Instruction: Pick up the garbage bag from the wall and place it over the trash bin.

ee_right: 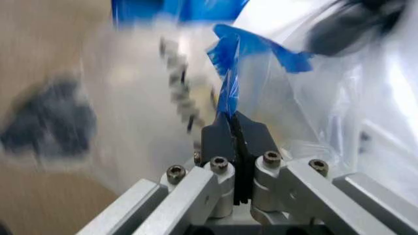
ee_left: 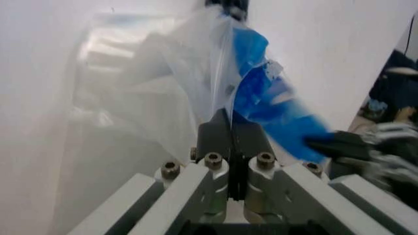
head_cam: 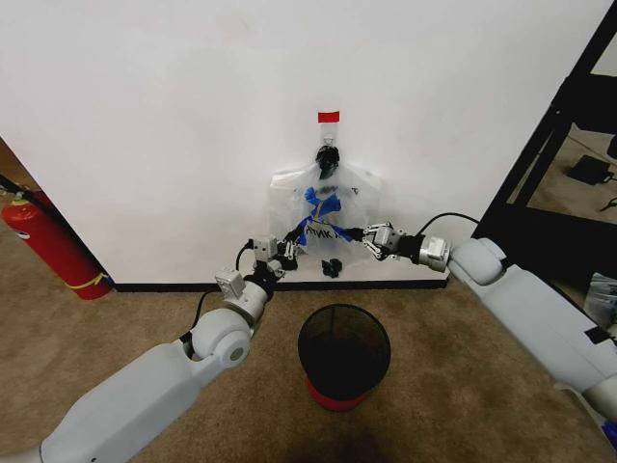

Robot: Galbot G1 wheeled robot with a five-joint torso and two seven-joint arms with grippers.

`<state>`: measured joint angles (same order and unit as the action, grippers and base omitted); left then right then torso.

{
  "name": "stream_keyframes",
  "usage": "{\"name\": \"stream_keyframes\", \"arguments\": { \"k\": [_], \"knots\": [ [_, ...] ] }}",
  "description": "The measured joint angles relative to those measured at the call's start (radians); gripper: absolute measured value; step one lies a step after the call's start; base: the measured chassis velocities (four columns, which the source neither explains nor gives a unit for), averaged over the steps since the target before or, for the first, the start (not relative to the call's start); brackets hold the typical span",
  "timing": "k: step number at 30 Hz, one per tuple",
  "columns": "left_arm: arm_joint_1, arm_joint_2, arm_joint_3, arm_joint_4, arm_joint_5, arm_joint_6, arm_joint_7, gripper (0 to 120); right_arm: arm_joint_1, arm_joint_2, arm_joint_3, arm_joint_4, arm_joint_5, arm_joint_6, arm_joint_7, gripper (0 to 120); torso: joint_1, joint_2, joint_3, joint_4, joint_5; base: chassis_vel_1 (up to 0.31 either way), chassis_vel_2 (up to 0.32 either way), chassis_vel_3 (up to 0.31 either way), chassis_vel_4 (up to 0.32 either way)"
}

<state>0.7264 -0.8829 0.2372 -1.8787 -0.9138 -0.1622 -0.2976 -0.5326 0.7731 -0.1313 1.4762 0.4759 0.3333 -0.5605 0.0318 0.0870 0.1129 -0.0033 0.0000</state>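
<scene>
Still on the wall (head_cam: 174, 116), the bag (head_cam: 333, 207) hung from a black hook (head_cam: 328, 159) under a red tape strip (head_cam: 329, 117), just above the black baseboard (head_cam: 183, 286). Below it, the bin (head_cam: 344, 354) stood open on the carpet (head_cam: 106, 333), a little out from the wall's foot.

Both arms had reached in. The left gripper (head_cam: 286, 253) was clamped on the bag's lower left edge, its jaws pressed together on thin film in the left wrist view, where the bag (ee_left: 196, 83) rose to the hook. The right gripper (head_cam: 371, 237) was pinched in from the right edge, jaws closed on a blue patch (ee_right: 228, 93).

Judged from this, the step in hand was freeing the bag. Done well, both grips would lift together to clear the hook, not pull outward, since the film looks easily torn. Spreading the edges only once clear would keep the mouth open for the bin's rim.
</scene>
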Motion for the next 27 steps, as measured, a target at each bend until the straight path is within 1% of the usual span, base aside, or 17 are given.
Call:
{"name": "stream_keyframes", "arguments": {
  "k": [1, 2, 4, 5, 8, 9, 12, 14, 15, 16, 17, 20, 21, 22, 23, 26, 27],
  "knots": [
    [0.0, 0.0, 0.0, 0.0, 0.0, 0.0, 0.0, 0, 0.0, 0.0, 0.0, 0.0, 0.0, 0.0, 0.0, 0, 0.0, 0.0, 0.0, 0.0, 0.0, 0.0, 0.0, 0.0, 0.0],
    [0.012, -0.006, -0.02, -0.005, 0.0, 0.0, 0.0, 0, -0.036, -0.018, 0.009, 0.037, 0.076, -0.007, 0.032, 0, 0.0, 0.0, 0.0, 0.0, 0.0001, 0.0, 0.0, 0.0, 0.0],
    [0.035, -0.019, -0.055, -0.012, -0.002, 0.0, 0.001, 0, -0.103, -0.042, 0.035, 0.102, 0.176, -0.018, 0.094, 0, 0.0, 0.0, 0.0, -0.0001, 0.0003, 0.0, 0.0, 0.0, 0.0],
    [0.054, -0.032, -0.081, -0.018, -0.005, 0.0, 0.001, 0, -0.156, -0.053, 0.064, 0.143, 0.223, -0.02, 0.134, 0, 0.0, 0.0, 0.0, 0.0002, -0.0002, 0.0, 0.0, 0.0, 0.0],
    [0.117, -0.077, -0.146, -0.038, -0.014, 0.0, 0.005, 0, -0.307, -0.066, 0.167, 0.228, 0.304, -0.026, 0.185, 0, 0.0, 0.0, 0.0, 0.0002, 0.0004, 0.0, 0.0, 0.0, 0.0],
    [0.117, -0.077, -0.146, -0.038, -0.014, 0.0, 0.005, 0, -0.307, -0.066, 0.167, 0.228, 0.304, -0.026, 0.185, 0, 0.0, 0.0, 0.0, 0.0002, 0.0004, 0.0, 0.0, 0.0, 0.0],
    [0.188, -0.114, -0.192, -0.059, -0.006, -0.001, 0.023, 0, -0.458, -0.073, 0.285, 0.293, 0.322, -0.028, 0.188, 0, 0.0, 0.0, 0.0, -0.0003, 0.0003, 0.0, 0.0, 0.0, 0.0],
    [0.235, -0.128, -0.211, -0.072, 0.006, -0.005, 0.037, 0, -0.546, -0.074, 0.351, 0.326, 0.318, -0.027, 0.183, 0, 0.0, 0.0, 0.0, 0.0001, -0.0001, 0.0, 0.0, 0.0, 0.0],
    [0.259, -0.132, -0.221, -0.079, 0.013, -0.007, 0.045, 0, -0.584, -0.072, 0.378, 0.339, 0.313, -0.025, 0.18, 0, 0.0, 0.0, 0.0, 0.0, 0.0, 0.0, 0.0, 0.0, 0.0],
    [0.299, -0.138, -0.233, -0.091, 0.023, -0.012, 0.056, 0, -0.635, -0.066, 0.411, 0.355, 0.306, -0.021, 0.175, 0, 0.0, 0.0, 0.0, 0.0001, 0.0001, 0.0, 0.0, 0.0, 0.0],
    [0.299, -0.138, -0.233, -0.091, 0.023, -0.012, 0.056, 0, -0.635, -0.066, 0.411, 0.355, 0.306, -0.021, 0.175, 0, 0.0, 0.0, 0.0, 0.0001, 0.0001, 0.0, 0.0, 0.0, 0.0],
    [0.393, -0.151, -0.273, -0.117, 0.045, -0.022, 0.078, 0, -0.716, -0.043, 0.454, 0.375, 0.28, -0.004, 0.162, 0, 0.0, 0.0, 0.0, -0.0003, -0.0001, 0.0, 0.0, 0.0, 0.0],
    [0.444, -0.154, -0.297, -0.131, 0.059, -0.027, 0.088, 0, -0.729, -0.031, 0.456, 0.378, 0.267, 0.001, 0.157, 0, 0.0, 0.0, 0.0, 0.0, 0.0004, 0.0, 0.0, 0.0, 0.0],
    [0.465, -0.155, -0.305, -0.137, 0.066, -0.031, 0.091, 0, -0.74, -0.024, 0.46, 0.383, 0.259, 0.003, 0.155, 0, 0.0, 0.0, 0.0, 0.0012, 0.0006, 0.0, 0.0, 0.0, 0.0],
    [0.49, -0.155, -0.315, -0.143, 0.074, -0.036, 0.095, 0, -0.761, -0.016, 0.471, 0.395, 0.25, 0.005, 0.15, 0, 0.0, 0.0, 0.0, 0.0012, 0.0004, 0.0, 0.0, 0.0, 0.0],
    [0.509, -0.154, -0.322, -0.151, 0.082, -0.042, 0.099, 0, -0.786, -0.011, 0.487, 0.412, 0.242, 0.005, 0.143, 0, 0.0, 0.0, 0.0, 0.0008, -0.0004, 0.0, 0.0, 0.0, 0.0],
    [0.52, -0.153, -0.326, -0.16, 0.086, -0.046, 0.101, 0, -0.814, -0.008, 0.509, 0.43, 0.235, 0.006, 0.135, 0, 0.0, 0.0, 0.0, 0.0002, -0.0002, 0.0, 0.0, 0.0, 0.0]
  ]
}}
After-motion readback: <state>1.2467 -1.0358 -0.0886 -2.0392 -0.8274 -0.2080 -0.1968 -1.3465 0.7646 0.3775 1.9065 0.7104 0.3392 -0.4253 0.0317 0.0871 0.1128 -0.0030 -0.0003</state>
